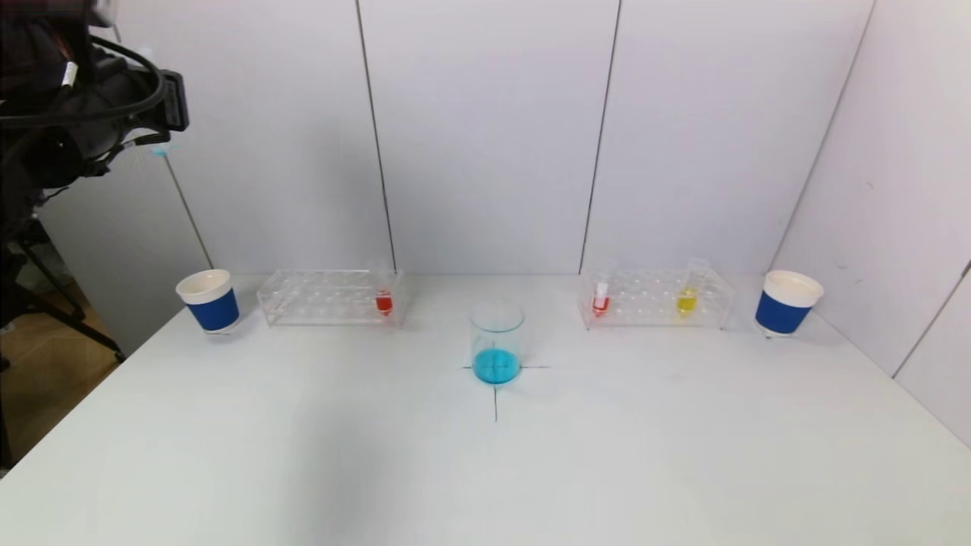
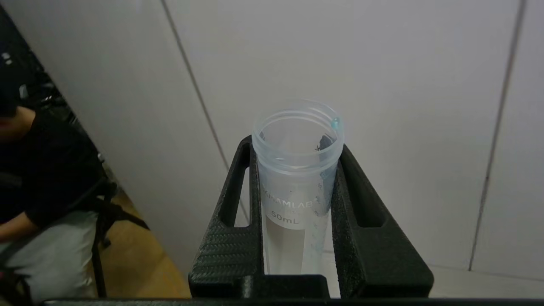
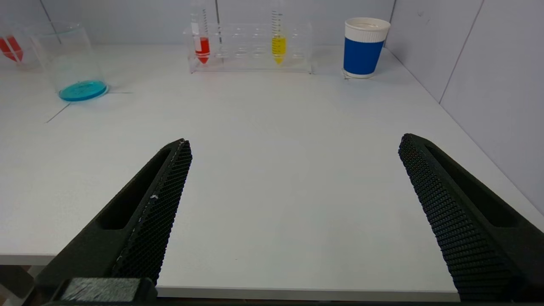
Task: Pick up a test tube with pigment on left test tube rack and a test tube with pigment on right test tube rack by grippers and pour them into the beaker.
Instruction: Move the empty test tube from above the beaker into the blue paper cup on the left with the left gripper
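Observation:
My left gripper [image 2: 295, 146] is shut on a clear 50 mL test tube [image 2: 293, 199] that holds no liquid, only faint blue traces and a blue drop at its rim. The left arm [image 1: 91, 98] is raised high at the far left, off the table. The beaker [image 1: 497, 341] stands mid-table with blue liquid in its bottom. In the left test tube rack [image 1: 330, 297] stands a red tube [image 1: 384, 301]. The right test tube rack [image 1: 656, 299] holds a red tube [image 1: 601, 299] and a yellow tube [image 1: 687, 297]. My right gripper [image 3: 295, 140] is open and holds nothing, low over the table's near edge.
A blue-and-white paper cup [image 1: 208, 299] stands left of the left rack, and another cup [image 1: 787, 302] right of the right rack. Wall panels close off the back and right. A black cross marks the beaker's spot. A person sits beyond the table's left side.

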